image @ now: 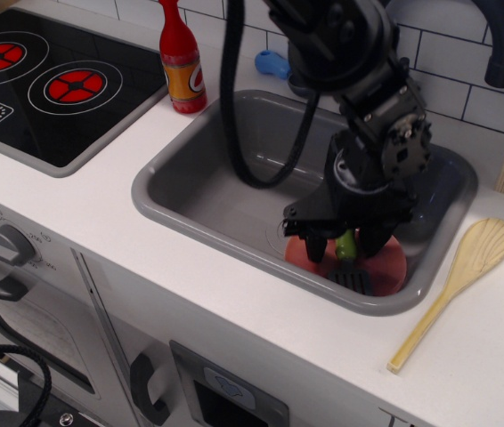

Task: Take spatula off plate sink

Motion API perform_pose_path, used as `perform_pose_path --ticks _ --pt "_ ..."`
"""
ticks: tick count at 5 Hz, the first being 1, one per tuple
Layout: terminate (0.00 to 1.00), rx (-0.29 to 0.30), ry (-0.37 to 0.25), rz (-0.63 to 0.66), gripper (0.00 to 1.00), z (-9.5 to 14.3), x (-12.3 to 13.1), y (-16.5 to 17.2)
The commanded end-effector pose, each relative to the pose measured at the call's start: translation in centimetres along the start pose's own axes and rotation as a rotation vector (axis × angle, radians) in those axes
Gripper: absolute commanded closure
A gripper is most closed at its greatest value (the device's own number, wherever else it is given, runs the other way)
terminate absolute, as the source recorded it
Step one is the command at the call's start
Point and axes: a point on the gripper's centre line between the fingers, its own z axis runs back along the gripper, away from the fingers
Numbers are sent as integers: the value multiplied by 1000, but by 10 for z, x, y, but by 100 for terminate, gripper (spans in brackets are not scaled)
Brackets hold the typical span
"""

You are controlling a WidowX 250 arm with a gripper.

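The spatula lies on the salmon-pink plate (391, 260) at the right end of the grey sink (221, 182). Only a bit of its lime-green handle (346, 246) and its dark slotted blade (353, 279) show. My gripper (342, 244) is down low over the plate, with one finger on each side of the handle. The jaws look open, with a gap left of the handle. The arm hides the back of the plate and the upper part of the handle.
A red bottle (181, 60) stands at the sink's back left corner, beside the black stove top (47, 84). A pale wooden spoon (459, 283) lies on the counter right of the sink. A blue utensil (274, 64) and a dark faucet (501, 40) are behind it.
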Motion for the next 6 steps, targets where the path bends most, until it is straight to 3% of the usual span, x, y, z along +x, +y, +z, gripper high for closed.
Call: perform_pose_path --ticks 1,3,4,6 --pt "0 -41 -1 -34 100 11 13 -8" --pt "0 -112 5 -44 100 54 31 -11" --pt "0 -93 -94 -105 100 77 50 3" --pt "0 -24 -107 -362 100 64 81 35"
